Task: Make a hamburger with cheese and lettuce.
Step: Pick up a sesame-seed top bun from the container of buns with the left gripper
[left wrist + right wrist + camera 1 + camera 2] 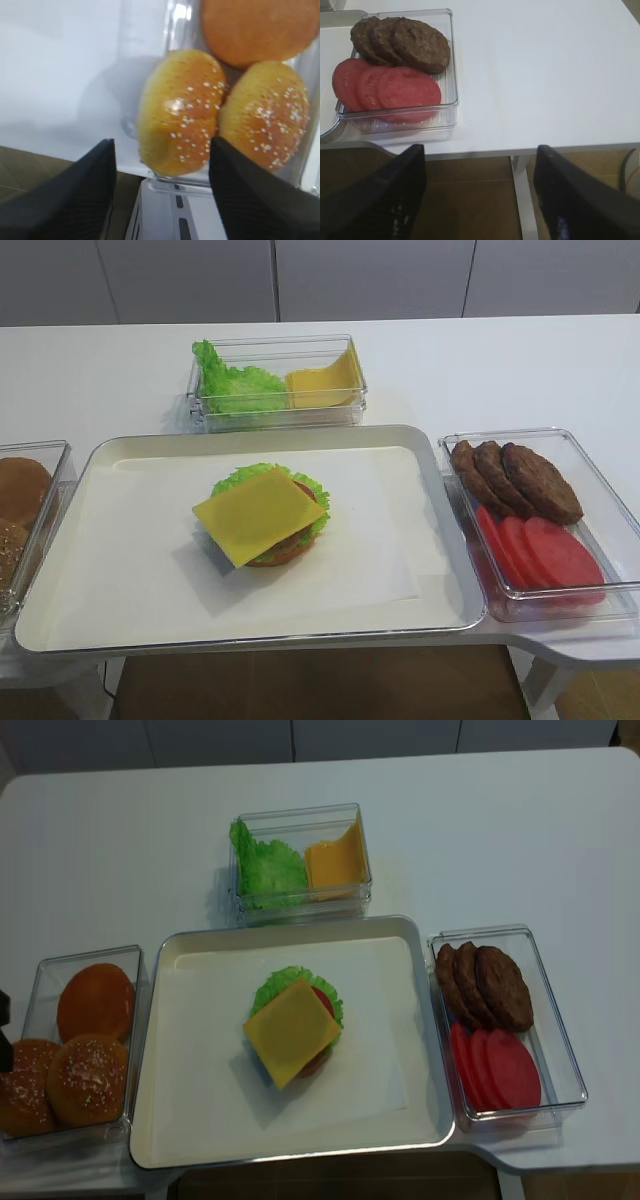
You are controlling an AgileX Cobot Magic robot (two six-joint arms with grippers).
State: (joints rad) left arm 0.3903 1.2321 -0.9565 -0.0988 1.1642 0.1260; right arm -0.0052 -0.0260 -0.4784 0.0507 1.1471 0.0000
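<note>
Cheese tops lettuce on tray; L gripper agape nr seeded buns.

Two dark fingers of the left gripper stood wide apart, holding nothing. Past them, two sesame buns lay side by side, touching, in a clear box. A plain brown bun sat behind them.
</note>
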